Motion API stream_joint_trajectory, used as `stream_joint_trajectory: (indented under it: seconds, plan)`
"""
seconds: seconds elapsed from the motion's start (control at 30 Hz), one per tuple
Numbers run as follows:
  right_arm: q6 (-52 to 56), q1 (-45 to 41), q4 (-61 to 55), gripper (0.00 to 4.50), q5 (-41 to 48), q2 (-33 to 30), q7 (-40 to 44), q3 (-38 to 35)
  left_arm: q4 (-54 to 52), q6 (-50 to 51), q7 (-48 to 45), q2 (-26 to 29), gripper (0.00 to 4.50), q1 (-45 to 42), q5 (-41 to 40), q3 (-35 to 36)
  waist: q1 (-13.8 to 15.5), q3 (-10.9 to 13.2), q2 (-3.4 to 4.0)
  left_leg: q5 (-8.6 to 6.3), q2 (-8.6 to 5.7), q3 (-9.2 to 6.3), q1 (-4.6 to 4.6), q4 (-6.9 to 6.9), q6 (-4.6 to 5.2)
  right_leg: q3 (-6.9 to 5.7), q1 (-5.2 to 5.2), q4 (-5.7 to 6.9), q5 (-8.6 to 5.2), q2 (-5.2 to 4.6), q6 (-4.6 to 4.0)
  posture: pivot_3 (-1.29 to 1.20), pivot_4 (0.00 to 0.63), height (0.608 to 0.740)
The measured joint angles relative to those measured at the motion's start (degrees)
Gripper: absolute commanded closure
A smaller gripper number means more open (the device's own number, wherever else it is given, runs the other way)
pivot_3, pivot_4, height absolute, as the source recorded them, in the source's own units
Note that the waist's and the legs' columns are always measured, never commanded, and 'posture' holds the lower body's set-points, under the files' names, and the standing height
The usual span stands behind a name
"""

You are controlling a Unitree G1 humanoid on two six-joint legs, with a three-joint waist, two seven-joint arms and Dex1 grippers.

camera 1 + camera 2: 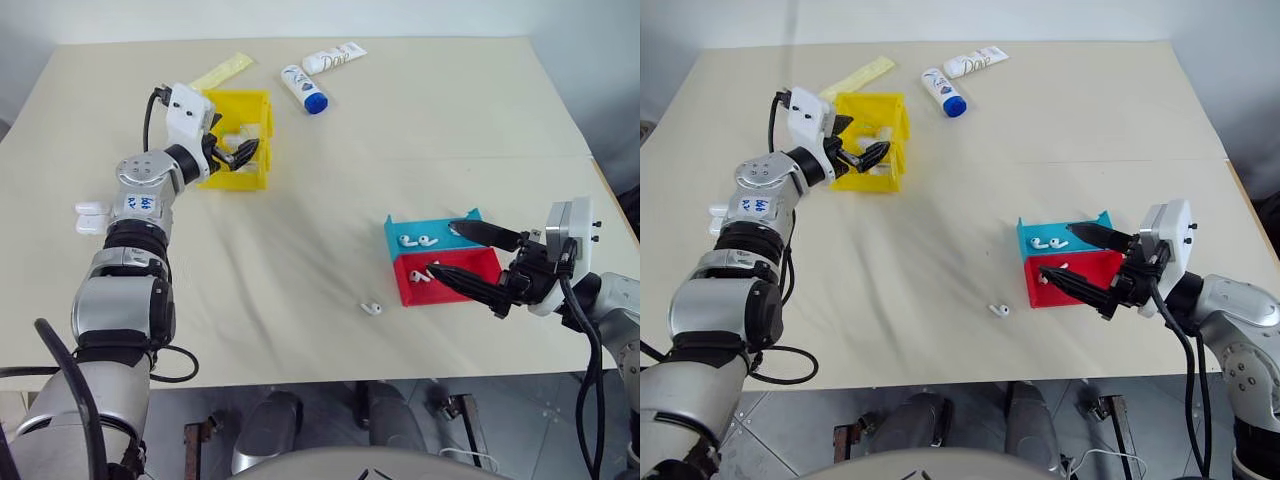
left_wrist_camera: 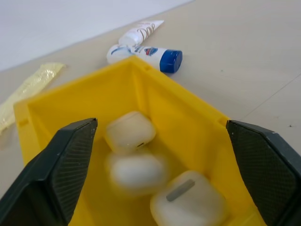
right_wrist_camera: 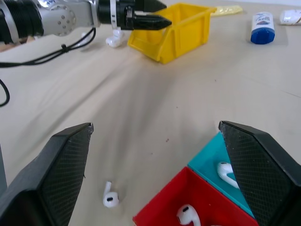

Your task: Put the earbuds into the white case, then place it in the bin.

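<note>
White case (image 2: 130, 132) in yellow bin (image 2: 188, 113), lengthwise across it.

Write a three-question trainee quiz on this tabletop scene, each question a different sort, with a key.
1. True or false: the left gripper is over the yellow bin with its fingers apart.
2. Multiple choice: the loose earbud lies on (a) the red tray, (b) the blue tray, (c) the table.
3. Fill in: the left wrist view shows ___ white cases inside the bin.

Key: 1 true; 2 c; 3 three, the middle one blurred.
</note>
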Motion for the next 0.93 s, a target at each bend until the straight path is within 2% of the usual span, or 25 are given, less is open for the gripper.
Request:
stream_joint_trajectory:
  seconds: [0.1, 0.2, 0.27, 0.37, 0.57, 0.77, 0.93]
  plan:
    - [0.00, -0.94, 0.58, 0.00, 0.01, -0.88, 0.84, 0.01, -1.64, -3.05, -5.33, 0.79, 0.01, 1.20, -0.61, 0.33, -0.06, 0.00, 0.00, 0.00, 0.00, 0.01, 0.00, 0.00, 0.00, 0.00, 0.00, -0.01, 0.00, -0.02, 0.00, 0.00, 0.150, 0.740]
    - [-0.36, -2.24, 2.60, 0.00, -0.37, -2.29, 2.38, 0.09, -10.17, -5.96, -15.22, 2.02, 0.01, 7.14, -4.87, 1.95, -0.42, -0.01, 0.02, 0.00, 0.03, 0.03, 0.00, -0.01, 0.00, 0.02, 0.00, -0.01, 0.00, -0.03, -0.01, 0.00, 0.150, 0.740]
    - [-1.35, -3.29, 4.21, 0.00, -0.67, -3.05, 4.06, 0.31, -18.19, -4.27, -21.36, 3.27, 0.01, 13.18, -8.91, 3.22, -0.86, -0.01, 0.03, -0.01, 0.06, 0.02, 0.01, -0.02, 0.00, 0.02, 0.00, 0.00, -0.01, -0.03, -0.03, 0.00, 0.150, 0.740]
    - [-2.73, -4.51, 7.90, 0.00, -2.16, -4.36, 6.96, 0.99, -30.72, 3.44, -26.24, 6.09, 0.01, 22.87, -14.07, 4.61, -1.42, 0.00, 0.04, -0.01, 0.09, 0.00, 0.02, -0.02, 0.00, 0.03, 0.01, 0.00, -0.03, -0.02, -0.05, 0.00, 0.150, 0.740]
    - [-8.02, -6.11, 17.60, 0.00, -4.82, -6.18, 16.34, 2.23, -44.61, 7.98, -31.06, 10.60, 0.01, 37.01, -18.57, 6.99, -1.15, 0.05, 0.14, -0.01, 0.04, 0.00, 0.04, -0.02, 0.02, 0.02, 0.06, 0.01, -0.05, -0.06, -0.09, 0.00, 0.150, 0.740]
    - [-19.63, -5.23, 29.36, 0.00, -14.15, -10.42, 27.12, 5.45, -47.91, 9.17, -32.47, 13.35, 0.01, 44.00, -20.48, 10.17, -1.11, 0.06, 0.18, -0.03, 0.05, 0.04, 0.09, -0.02, 0.02, 0.04, 0.07, 0.02, -0.06, -0.03, -0.11, 0.00, 0.150, 0.740]
    - [-23.10, -6.25, 34.09, 0.00, -15.45, -10.42, 31.06, 5.86, -48.71, 10.06, -31.92, 13.73, 0.01, 45.98, -20.99, 11.29, -1.39, 0.08, 0.25, -0.04, 0.09, 0.04, 0.10, -0.03, -0.02, 0.03, 0.06, 0.06, -0.08, -0.02, -0.14, 0.00, 0.150, 0.740]
